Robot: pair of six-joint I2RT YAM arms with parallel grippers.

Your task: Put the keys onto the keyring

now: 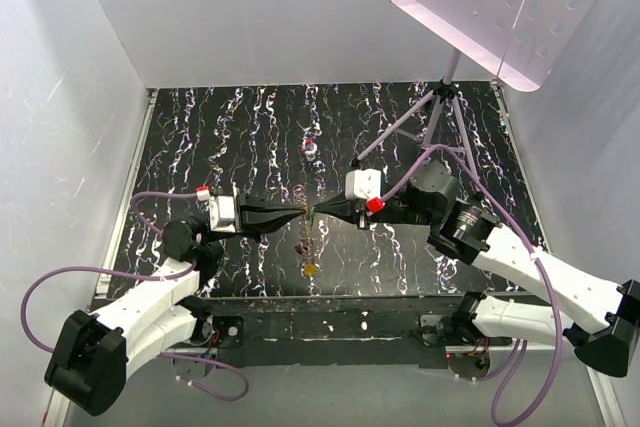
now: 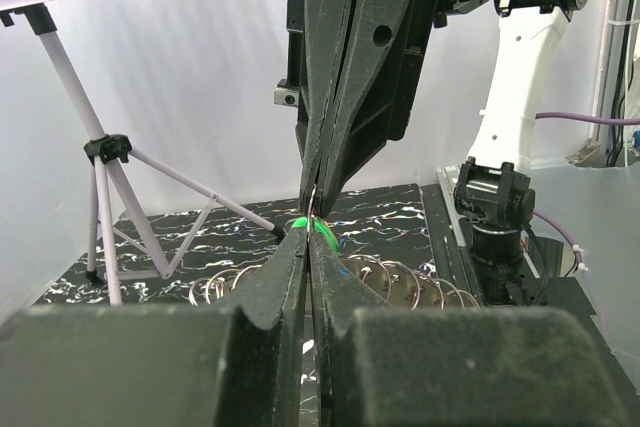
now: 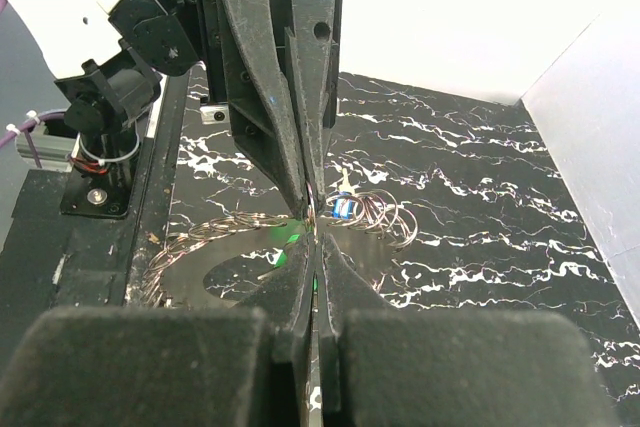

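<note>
At table (image 1: pixel 200 127) centre: left gripper (image 1: pixel 301 213) and right gripper (image 1: pixel 318 213) meet tip to tip, raised.
Left jaws: together, apparently pinching the keyring.
Right jaws: pressed together, tips pinching the green key.
Keyring (image 3: pixel 210 230): raised, held at the left gripper's tips.
Yellow key (image 1: pixel 311 269): on table, nearer the bases.

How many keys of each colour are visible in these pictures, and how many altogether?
green key: 1
blue key: 1
yellow key: 1
red: 0 clear enough to count
Total: 3 keys
</note>
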